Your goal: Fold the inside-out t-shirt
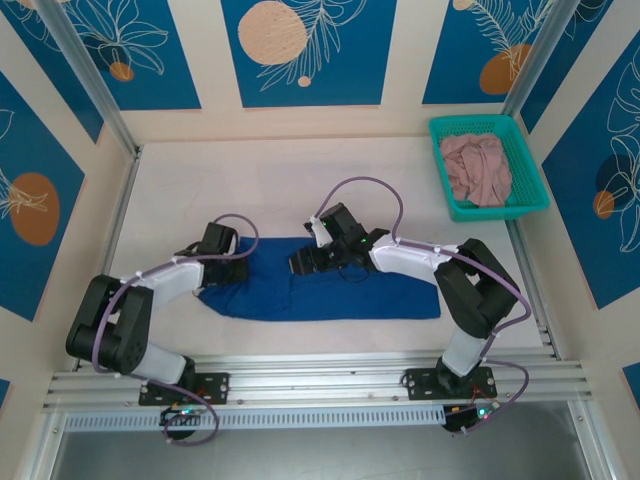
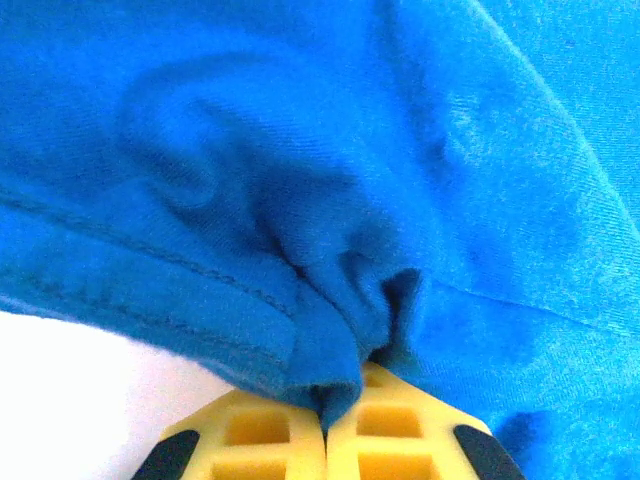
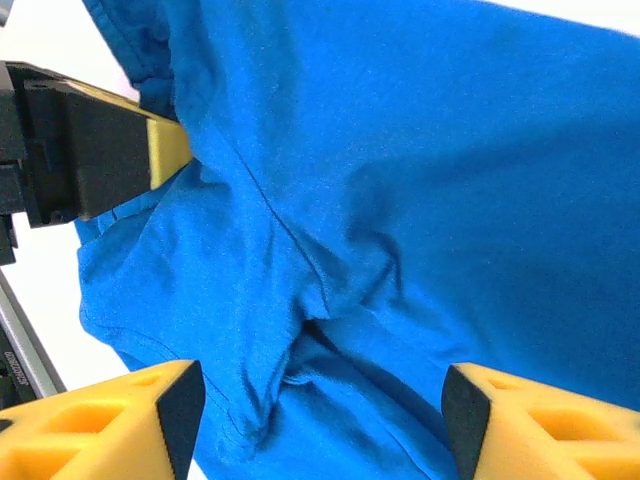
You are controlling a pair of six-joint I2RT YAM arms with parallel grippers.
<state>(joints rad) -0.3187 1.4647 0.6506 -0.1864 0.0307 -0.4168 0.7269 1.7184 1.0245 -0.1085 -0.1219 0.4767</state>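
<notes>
The royal-blue t-shirt lies flat and stretched sideways across the near middle of the table. My left gripper is at its left end, shut on a bunched fold of the blue cloth beside a stitched hem. My right gripper hovers over the shirt's upper middle, open, its yellow fingers wide apart above a puckered seam with nothing between them. The left gripper's finger shows at the upper left of the right wrist view.
A teal basket holding a dusty-pink garment stands at the back right. White table spreads behind the shirt. An aluminium rail runs along the near edge by the arm bases.
</notes>
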